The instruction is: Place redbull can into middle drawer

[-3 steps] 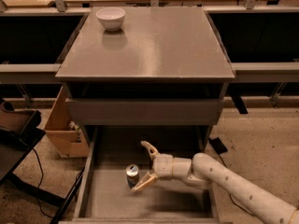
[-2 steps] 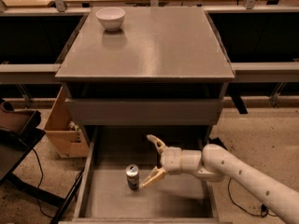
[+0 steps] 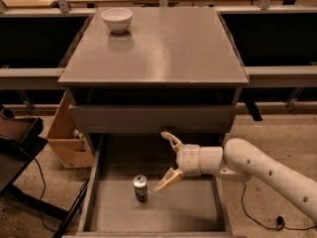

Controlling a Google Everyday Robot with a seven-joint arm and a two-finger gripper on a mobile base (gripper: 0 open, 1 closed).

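- Redbull can (image 3: 140,188), slim, silver-and-blue, stands upright on the floor of the wide grey metal middle drawer (image 3: 188,209), lower centre of the frame; I judge it placed.
- The cream two-finger gripper (image 3: 167,161) hangs just right of it, fingers spread wide and holding nothing, apart from the can, likely so as not to tip it.

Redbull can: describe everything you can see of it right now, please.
The can is slim and metallic, silver and blue, with a shiny silver top. It stands upright on the grey floor of the open drawer, left of centre, and touches nothing else. The gripper hangs open just to its right. Its lower fingertip is close to the can but looks apart from it.
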